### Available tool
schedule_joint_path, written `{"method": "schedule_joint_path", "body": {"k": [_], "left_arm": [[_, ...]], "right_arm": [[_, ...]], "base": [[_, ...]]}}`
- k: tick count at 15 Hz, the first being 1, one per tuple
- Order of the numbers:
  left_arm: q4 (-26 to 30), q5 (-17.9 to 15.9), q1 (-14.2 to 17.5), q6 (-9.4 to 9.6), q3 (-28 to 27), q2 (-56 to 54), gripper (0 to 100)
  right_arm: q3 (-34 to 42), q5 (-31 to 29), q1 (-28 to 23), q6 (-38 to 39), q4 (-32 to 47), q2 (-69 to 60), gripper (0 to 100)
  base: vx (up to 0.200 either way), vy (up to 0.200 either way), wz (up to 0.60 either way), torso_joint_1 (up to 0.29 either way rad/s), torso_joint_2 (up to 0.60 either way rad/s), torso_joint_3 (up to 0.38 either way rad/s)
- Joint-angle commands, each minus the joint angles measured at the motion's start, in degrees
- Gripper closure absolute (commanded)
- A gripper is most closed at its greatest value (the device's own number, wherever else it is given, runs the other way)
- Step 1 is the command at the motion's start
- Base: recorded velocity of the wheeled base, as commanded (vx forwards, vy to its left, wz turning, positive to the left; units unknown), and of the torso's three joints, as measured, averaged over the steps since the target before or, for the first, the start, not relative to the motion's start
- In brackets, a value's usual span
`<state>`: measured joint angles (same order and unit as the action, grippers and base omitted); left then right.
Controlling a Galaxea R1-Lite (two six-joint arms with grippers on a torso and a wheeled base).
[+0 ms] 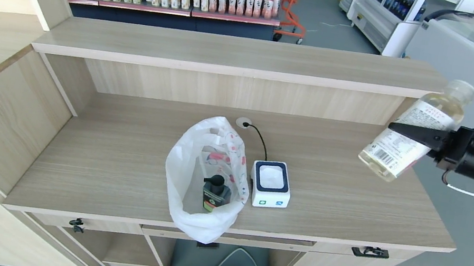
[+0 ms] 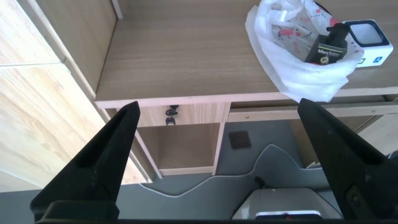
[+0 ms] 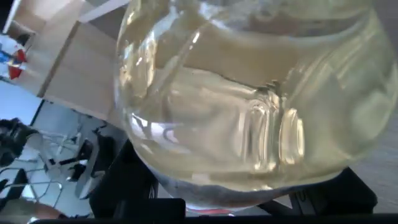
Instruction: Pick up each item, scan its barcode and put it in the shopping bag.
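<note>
Wooden counter [image 1: 117, 156]; bottle [image 1: 433, 113] in right gripper [image 1: 406, 131]

- The bottle [image 1: 428, 112], gripped in the right claw [image 1: 403, 132], hides the claw's far finger.
- From that claw's wrist, the bottle's neck and cap are cut off.
- Well apart from the claw, in the shopping bag [image 1: 185, 167], the dark pump bottle [image 1: 215, 191] has its base buried in plastic folds and its label is too small to read.

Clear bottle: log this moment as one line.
right gripper shut on clear bottle, tilted, at counter right end | left gripper open | scanner beside shopping bag | dark pump bottle in bag
</note>
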<state>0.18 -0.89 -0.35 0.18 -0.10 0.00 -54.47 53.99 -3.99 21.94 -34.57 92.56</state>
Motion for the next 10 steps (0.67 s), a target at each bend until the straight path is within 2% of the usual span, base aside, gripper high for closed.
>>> {"method": "schedule_joint_path", "body": {"k": [1,5,8,10], "left_arm": [[-0.01,0.01,0.0,-0.01,0.01,0.0,0],[-0.01,0.01,0.0,-0.01,0.01,0.0,0],[-0.01,0.01,0.0,-0.01,0.01,0.0,0],[-0.01,0.01,0.0,-0.01,0.01,0.0,0]], "right_arm": [[2.44,5.6,4.95,2.4,1.26,-11.7,100],[4.63,5.25,14.53,3.02,1.26,-17.5,100],[5.42,5.69,16.64,3.11,1.26,-19.97,100],[5.42,5.69,20.33,8.64,1.17,-23.04,100]], "base": [[0.0,0.0,0.0,0.0,0.0,0.0],[0.0,0.0,0.0,0.0,0.0,0.0],[0.0,0.0,0.0,0.0,0.0,0.0],[0.0,0.0,0.0,0.0,0.0,0.0]]}}
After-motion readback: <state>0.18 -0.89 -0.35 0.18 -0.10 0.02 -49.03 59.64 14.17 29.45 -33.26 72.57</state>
